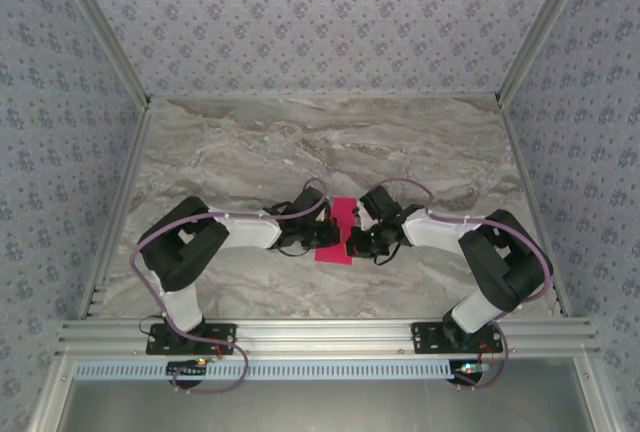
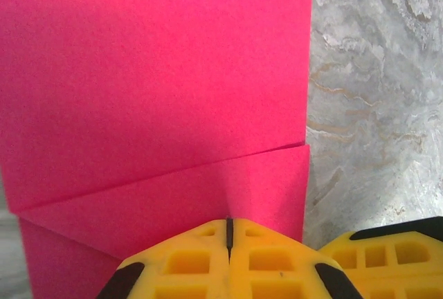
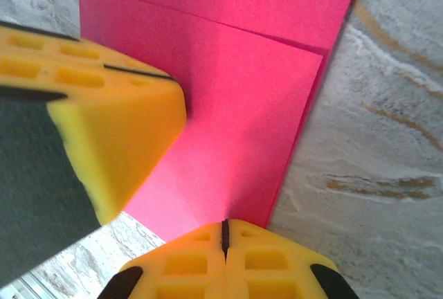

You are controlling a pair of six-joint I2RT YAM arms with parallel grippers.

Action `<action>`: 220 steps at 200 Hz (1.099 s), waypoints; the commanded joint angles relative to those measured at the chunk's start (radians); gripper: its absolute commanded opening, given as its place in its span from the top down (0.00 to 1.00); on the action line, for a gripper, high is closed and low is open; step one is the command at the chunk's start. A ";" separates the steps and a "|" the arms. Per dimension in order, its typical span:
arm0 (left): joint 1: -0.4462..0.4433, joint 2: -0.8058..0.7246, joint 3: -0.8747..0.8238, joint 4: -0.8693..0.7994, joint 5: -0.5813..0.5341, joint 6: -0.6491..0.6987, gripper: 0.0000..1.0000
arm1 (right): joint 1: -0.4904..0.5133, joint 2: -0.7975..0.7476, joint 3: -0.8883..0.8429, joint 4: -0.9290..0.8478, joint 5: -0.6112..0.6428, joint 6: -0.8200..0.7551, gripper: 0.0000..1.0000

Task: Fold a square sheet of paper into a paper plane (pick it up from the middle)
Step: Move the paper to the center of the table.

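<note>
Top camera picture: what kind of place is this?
Probably a robot test booth, not a home: a left arm and right arm bolted to a metal rail, a marble-look table, and flowery wall panels boxing it in.

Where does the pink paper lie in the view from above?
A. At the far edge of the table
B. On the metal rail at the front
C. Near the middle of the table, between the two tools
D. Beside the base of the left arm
C: the square sheet of paper lies on the marble table, with the left tool at one side of it and the right tool at the other.
</note>
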 commanded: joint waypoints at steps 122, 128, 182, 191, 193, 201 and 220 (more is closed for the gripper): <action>0.269 -0.252 -0.013 -0.265 -0.114 0.096 0.53 | -0.107 -0.098 0.083 -0.022 -0.059 0.068 0.89; 0.268 -0.268 -0.023 -0.261 -0.102 0.087 0.49 | -0.129 -0.107 0.096 -0.027 -0.064 0.063 0.83; 0.260 -0.370 -0.123 -0.231 -0.105 0.005 0.26 | -0.185 -0.048 0.199 -0.061 -0.088 -0.093 0.58; 0.260 -0.388 -0.137 -0.239 -0.132 -0.008 0.24 | -0.171 -0.016 0.236 -0.077 -0.089 -0.109 0.58; 0.260 -0.392 -0.139 -0.240 -0.138 -0.010 0.24 | -0.166 -0.007 0.243 -0.081 -0.088 -0.113 0.58; 0.261 -0.408 -0.148 -0.252 -0.162 -0.021 0.23 | -0.148 0.025 0.276 -0.089 -0.079 -0.125 0.57; 0.272 -0.438 -0.165 -0.278 -0.201 -0.047 0.20 | -0.105 0.114 0.350 -0.077 -0.071 -0.128 0.56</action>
